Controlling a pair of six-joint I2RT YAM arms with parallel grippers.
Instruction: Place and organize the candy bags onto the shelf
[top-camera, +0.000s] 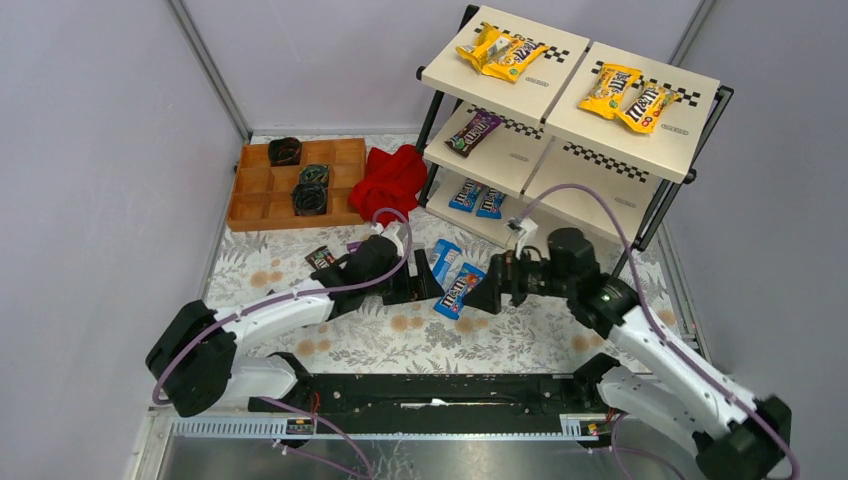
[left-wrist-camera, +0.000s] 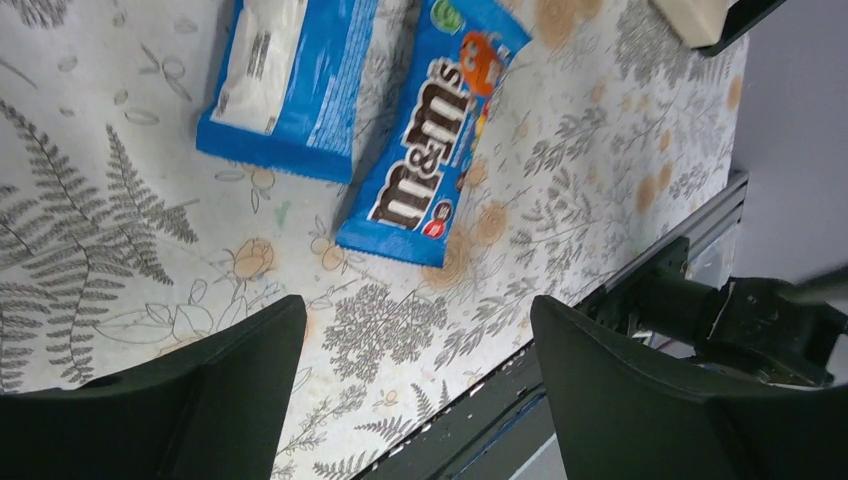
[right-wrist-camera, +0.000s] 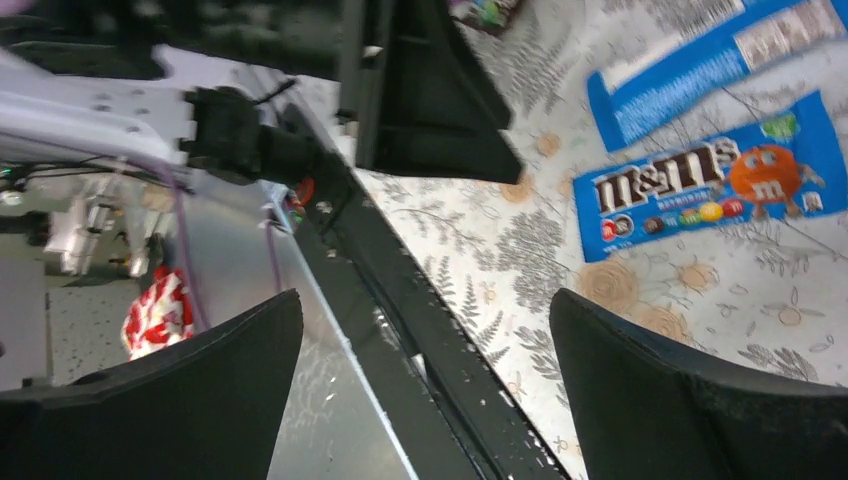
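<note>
The brown "m&m's" lettering read plainly on one blue packet (left-wrist-camera: 425, 150), which lay face up on the fern-printed table cover (left-wrist-camera: 120, 230) in the upper middle of the left wrist view, with an orange candy figure printed near its top end. Close by it on the left, a second blue packet (left-wrist-camera: 295, 85) lay back up, showing a white panel of print too small to read. Both were glossy, flat and rectangular.

In the top view the pair sat at centre frame, between the left gripper (top-camera: 422, 278) and the right gripper (top-camera: 485, 292), whose tips faced each other. Each gripper's jaws were spread wide and held nothing. A dark brown packet (top-camera: 322, 258) lay just left of the left arm.

The shelf (top-camera: 475, 88) filled the upper right. It carried four yellow packets (top-camera: 500, 50) on its cream top boards, a purple packet (top-camera: 473, 132) on the middle tier and two small blue bags (top-camera: 477, 198) on the lowest. A crumpled red cloth (top-camera: 388, 180) lay just beside the shelf's left leg, between it and a brown wooden compartment tray (top-camera: 285, 220).
</note>
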